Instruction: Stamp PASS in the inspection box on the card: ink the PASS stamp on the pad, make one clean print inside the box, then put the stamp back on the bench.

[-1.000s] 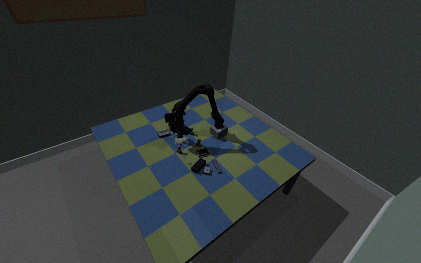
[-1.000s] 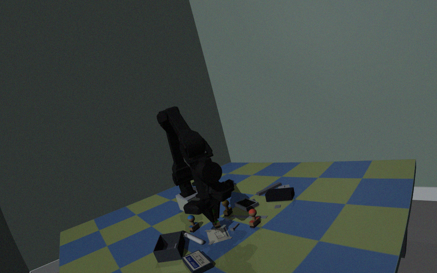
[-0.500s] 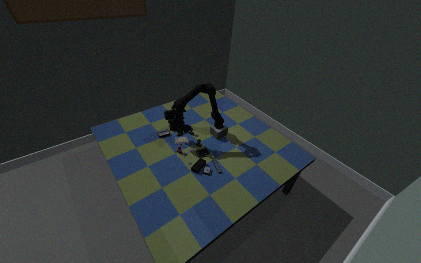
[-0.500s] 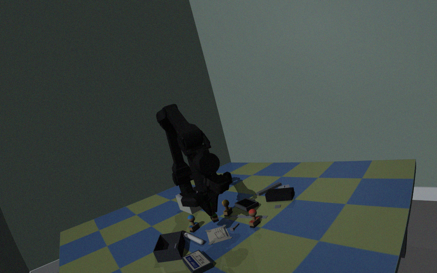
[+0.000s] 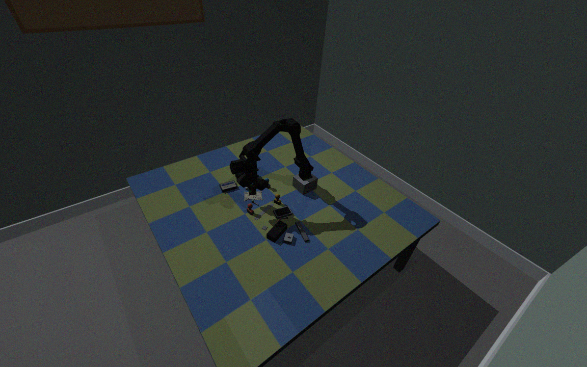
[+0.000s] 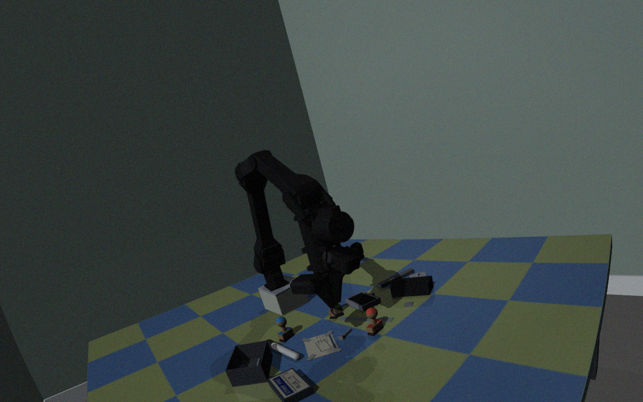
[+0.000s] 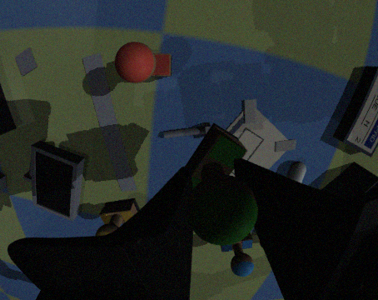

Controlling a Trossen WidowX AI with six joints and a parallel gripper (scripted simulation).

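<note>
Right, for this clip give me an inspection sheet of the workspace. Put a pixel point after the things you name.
surface: table (image 5: 268, 269) (image 6: 523, 320) in blue and green checks
job's things: green-knobbed stamp (image 7: 223, 210) in the gripper; card (image 5: 253, 196) (image 6: 321, 345) (image 7: 269, 153) taped down; open ink pad (image 5: 283, 212) (image 6: 363, 301) (image 7: 53, 183)
clutter: red-knobbed stamp (image 5: 249, 208) (image 6: 373, 322) (image 7: 135, 62), blue-knobbed stamp (image 6: 283, 329) (image 7: 241, 264), yellow-knobbed stamp (image 5: 277, 199) (image 7: 107, 229), small open box (image 6: 249, 367), STAMP PAD box (image 5: 228, 186) (image 6: 291, 383) (image 7: 365, 114), white rod (image 6: 285, 350) (image 7: 296, 171)
gripper: shut on the green-knobbed stamp (image 7: 216, 167)
cables: nothing seen
surroundings: plain walls, brown panel (image 5: 108, 13) on one
</note>
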